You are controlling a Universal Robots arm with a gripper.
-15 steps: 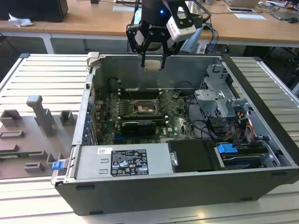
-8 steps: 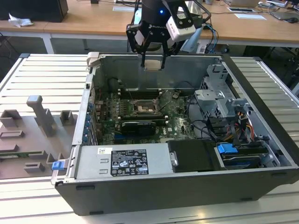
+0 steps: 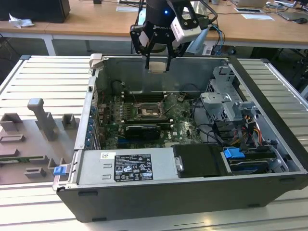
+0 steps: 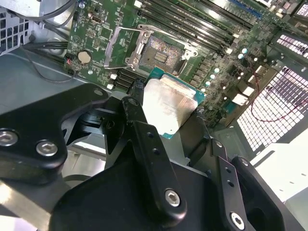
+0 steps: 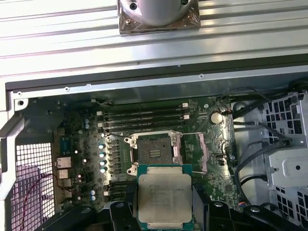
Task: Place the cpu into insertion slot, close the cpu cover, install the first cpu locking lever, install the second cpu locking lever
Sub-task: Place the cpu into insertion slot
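Fingers are pinching the cpu flat by its edges, hovering high over the case; the open slot is lying well below, a touch nearer.

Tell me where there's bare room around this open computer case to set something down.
Bare ribbed table lies beyond the grey fixtures, beside the case, and along the case's side on the exterior view's right. Inside, the insertion slot lies uncovered; the tool grips the cpu above the case. Crowded: the drive cage and cables.
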